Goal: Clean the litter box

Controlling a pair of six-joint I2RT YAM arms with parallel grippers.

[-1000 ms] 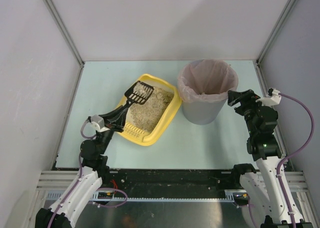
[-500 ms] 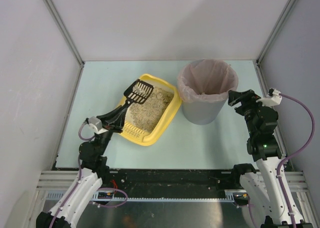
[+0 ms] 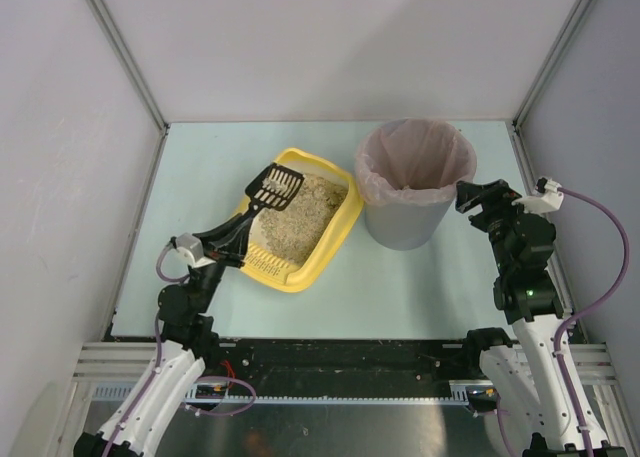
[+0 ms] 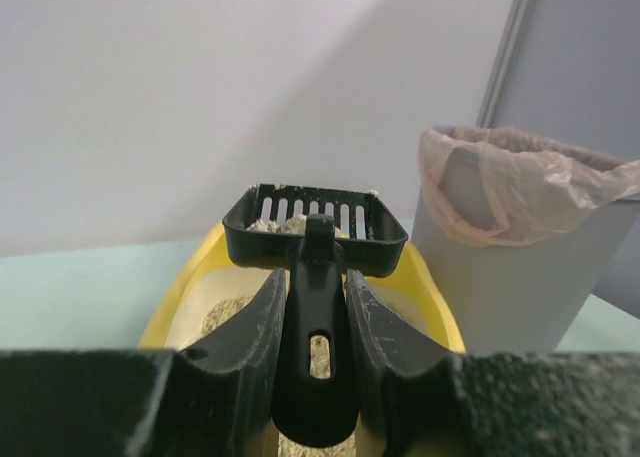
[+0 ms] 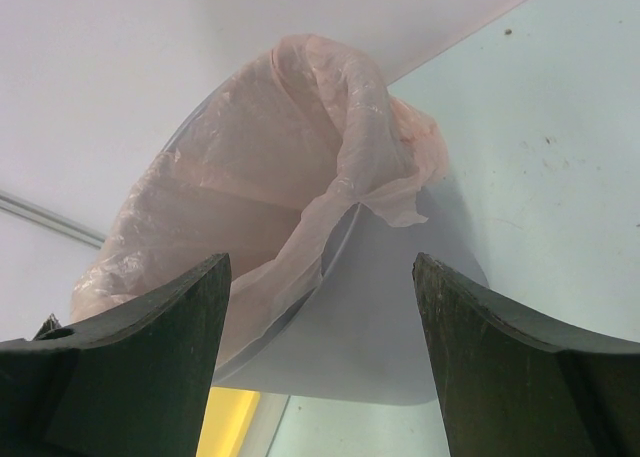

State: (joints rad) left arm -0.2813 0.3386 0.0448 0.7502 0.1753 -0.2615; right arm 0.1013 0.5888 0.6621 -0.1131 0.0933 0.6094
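My left gripper (image 3: 238, 239) is clenched on the handle of the black slotted scoop (image 3: 276, 185), which is raised over the far-left rim of the litter box (image 3: 336, 233) and carries a little beige grit. That shallow yellow tray sits mid-table, just beside the round grey bin (image 3: 405, 229). My right gripper (image 3: 477, 195) is released, jaws spread, facing the bin's crinkled pinkish liner (image 5: 300, 127).

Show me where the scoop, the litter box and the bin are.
scoop (image 3: 277, 186): top external view, slotted head.
litter box (image 3: 272, 265): top external view, slotted near lip.
bin (image 3: 403, 227): top external view, grey outer wall.
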